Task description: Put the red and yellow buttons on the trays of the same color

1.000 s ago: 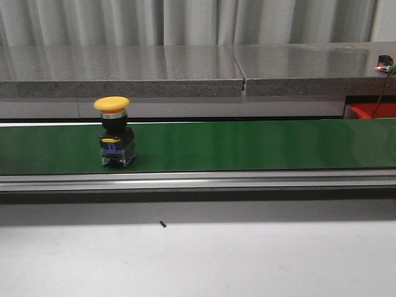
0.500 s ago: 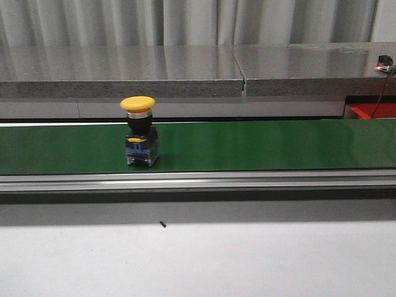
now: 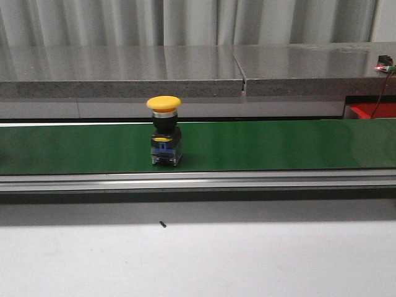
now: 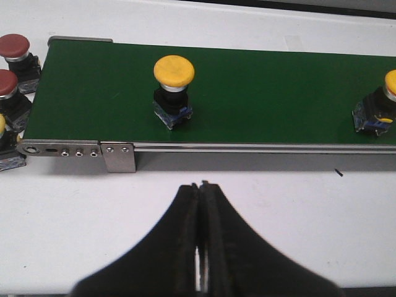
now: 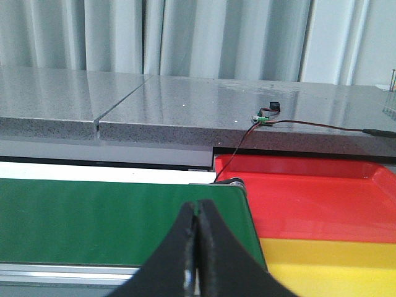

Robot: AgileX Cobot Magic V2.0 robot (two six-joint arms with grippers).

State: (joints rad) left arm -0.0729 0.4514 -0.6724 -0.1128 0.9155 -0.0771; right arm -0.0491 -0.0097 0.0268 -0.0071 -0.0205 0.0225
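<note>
Rightward along the green conveyor belt, the yellow mushroom-capped push button is riding; my narrow-closed tools are risking a late, toppling grab.

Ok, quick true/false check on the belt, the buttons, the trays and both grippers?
1. A yellow button stands upright on the green belt. True.
2. The left gripper holds a button. False: it is shut on nothing.
3. Red buttons sit off the belt's end. True.
4. Only a red tray shows. False: a yellow tray lies beside it.
5. The right gripper is open. False: shut.
</note>
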